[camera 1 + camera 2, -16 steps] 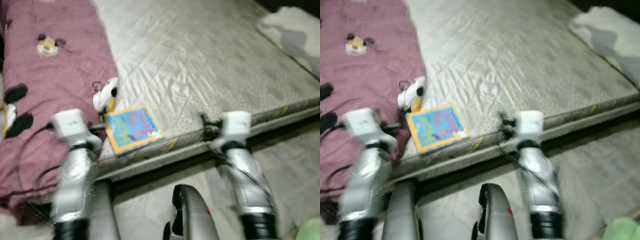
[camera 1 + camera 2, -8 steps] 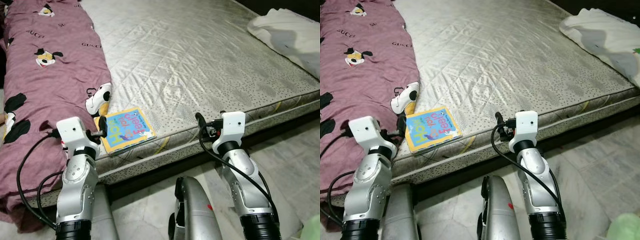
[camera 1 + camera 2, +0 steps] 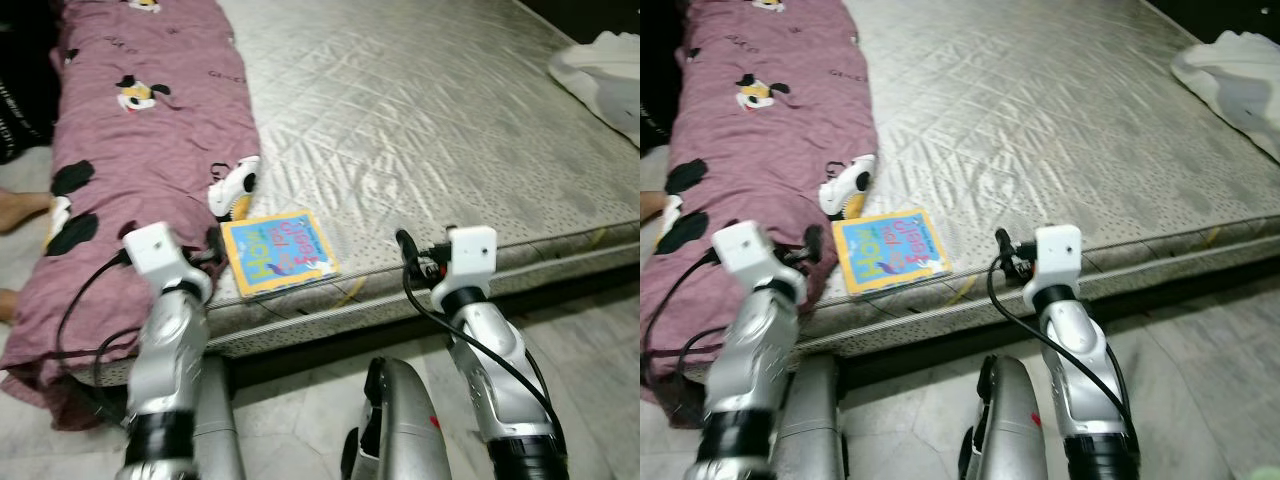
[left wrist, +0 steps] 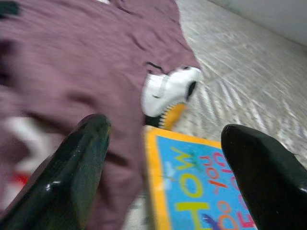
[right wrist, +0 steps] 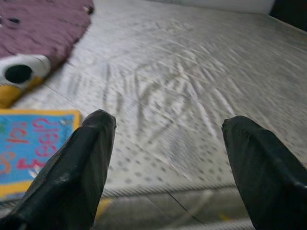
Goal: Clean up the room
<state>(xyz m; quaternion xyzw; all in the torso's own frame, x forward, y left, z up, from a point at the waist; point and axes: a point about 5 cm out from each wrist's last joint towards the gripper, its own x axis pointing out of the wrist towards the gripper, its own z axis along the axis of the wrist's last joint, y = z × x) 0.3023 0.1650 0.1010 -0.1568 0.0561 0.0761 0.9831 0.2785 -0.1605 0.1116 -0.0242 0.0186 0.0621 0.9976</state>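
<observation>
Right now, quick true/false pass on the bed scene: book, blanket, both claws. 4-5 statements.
1. The book lies flat near the front edge of the mattress. True.
2. The left claw is shut on the book. False: its fingers are spread, nothing held between them.
3. The purple blanket lies on the robot's left side of the bed, beside the book. True.
4. The right claw holds the white cloth. False: it is open and holds nothing; the cloth lies at the far right of the mattress.
5. The book's cover is plain red. False: it is blue with a yellow border and coloured lettering.
</observation>
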